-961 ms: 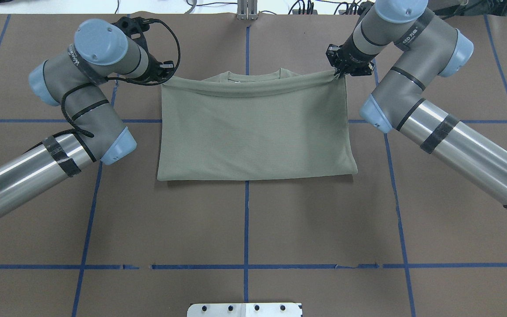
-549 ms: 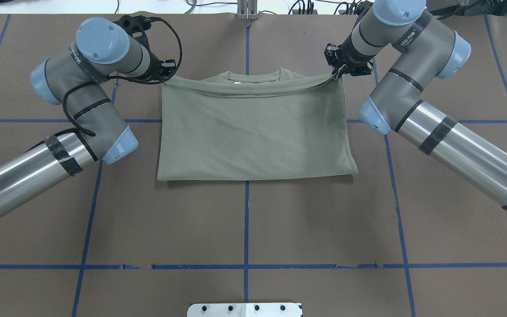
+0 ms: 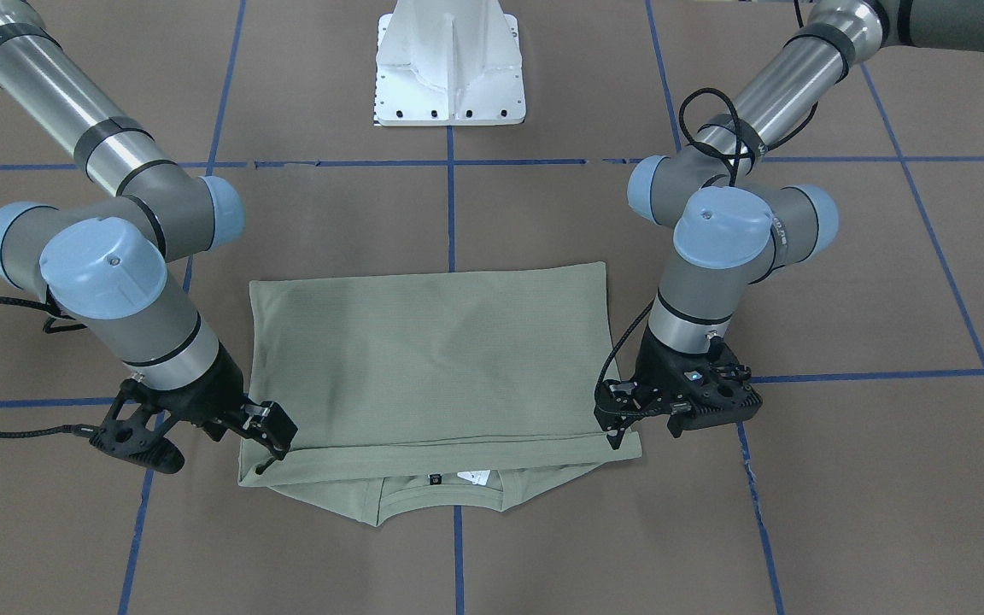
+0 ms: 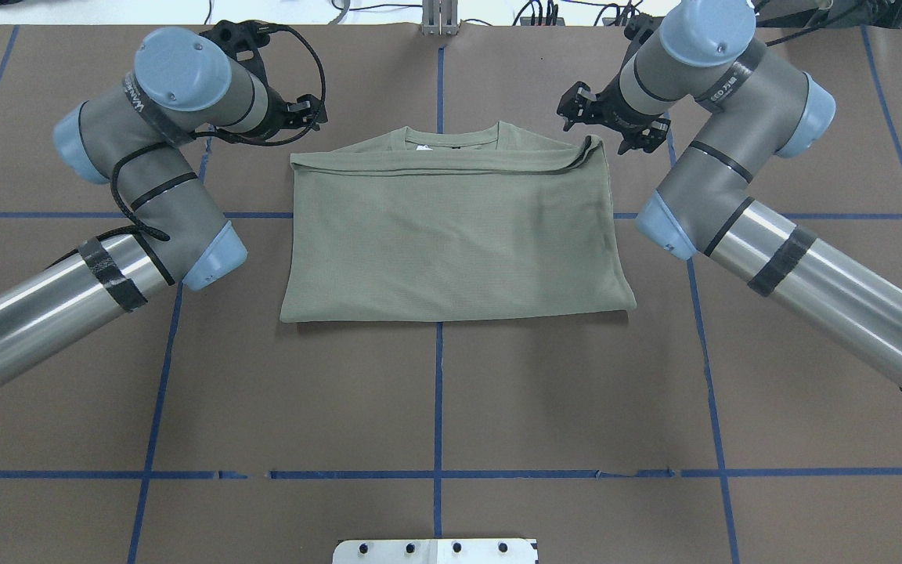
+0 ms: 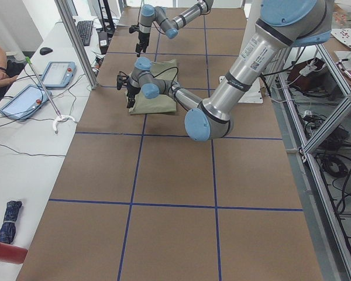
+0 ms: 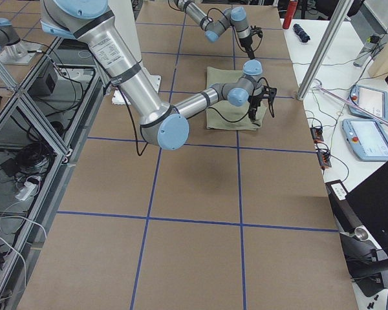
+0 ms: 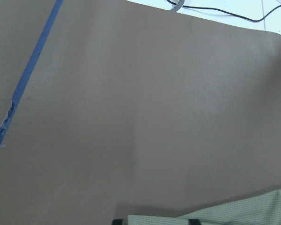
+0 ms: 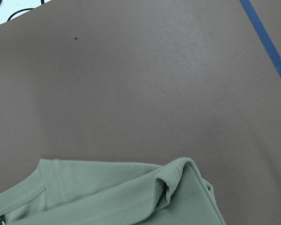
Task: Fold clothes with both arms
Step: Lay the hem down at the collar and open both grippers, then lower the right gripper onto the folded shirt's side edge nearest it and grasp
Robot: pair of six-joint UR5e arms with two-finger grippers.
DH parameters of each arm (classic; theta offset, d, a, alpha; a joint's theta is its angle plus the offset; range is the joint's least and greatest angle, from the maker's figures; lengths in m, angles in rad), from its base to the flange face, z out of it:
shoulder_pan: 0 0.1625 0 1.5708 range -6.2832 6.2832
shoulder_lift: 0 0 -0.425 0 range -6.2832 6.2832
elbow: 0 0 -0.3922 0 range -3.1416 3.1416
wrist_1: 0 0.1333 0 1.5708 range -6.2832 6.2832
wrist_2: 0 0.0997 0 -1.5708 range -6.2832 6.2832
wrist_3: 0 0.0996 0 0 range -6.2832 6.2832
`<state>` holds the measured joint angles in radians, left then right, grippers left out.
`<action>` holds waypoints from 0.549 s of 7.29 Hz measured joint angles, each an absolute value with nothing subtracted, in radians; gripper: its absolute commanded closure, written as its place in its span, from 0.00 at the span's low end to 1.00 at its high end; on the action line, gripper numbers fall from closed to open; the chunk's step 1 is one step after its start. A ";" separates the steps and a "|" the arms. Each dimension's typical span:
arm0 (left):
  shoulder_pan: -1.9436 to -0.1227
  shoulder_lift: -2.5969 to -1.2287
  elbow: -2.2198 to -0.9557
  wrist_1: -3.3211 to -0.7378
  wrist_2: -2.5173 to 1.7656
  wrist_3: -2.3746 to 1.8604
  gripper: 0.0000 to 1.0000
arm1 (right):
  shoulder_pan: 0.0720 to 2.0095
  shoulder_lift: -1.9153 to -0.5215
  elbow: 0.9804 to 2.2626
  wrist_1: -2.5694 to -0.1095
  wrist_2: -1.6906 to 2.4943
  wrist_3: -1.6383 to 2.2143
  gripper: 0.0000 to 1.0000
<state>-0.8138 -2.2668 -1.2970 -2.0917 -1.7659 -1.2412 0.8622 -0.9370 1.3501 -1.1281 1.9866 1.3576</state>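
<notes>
Black and spread wide, the right gripper (image 4: 610,123) holds nothing and hangs just above the far right corner of the green shirt (image 4: 451,235). The left gripper (image 4: 306,111) is likewise open by the far left corner. The shirt lies folded in half on the brown bench (image 4: 435,392), its top edge just short of the collar (image 4: 451,135). The right corner looks rumpled. To do this step well, both grippers should probably rise straight up, clear of the cloth, before anything smooths that corner.

We hold both arms bent, wrists angled downward; our left pincer (image 4: 310,112) and right pincer (image 4: 606,125) stand parted.
</notes>
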 measured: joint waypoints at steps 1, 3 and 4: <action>-0.815 -2.263 -1.314 -2.088 -1.767 -1.241 0.00 | 0.831 -1.010 1.446 -1.130 1.988 1.364 0.00; -0.815 -2.259 -1.346 -2.083 -1.767 -1.243 0.00 | 0.764 -1.169 1.628 -1.136 1.989 1.441 0.00; -0.815 -2.259 -1.353 -2.082 -1.767 -1.244 0.00 | 0.735 -1.220 1.674 -1.136 1.990 1.491 0.00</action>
<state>-0.8148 -2.2589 -1.3532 -2.0817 -1.7671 -1.2438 0.7352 -1.2200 1.6742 -1.1363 1.9895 1.4915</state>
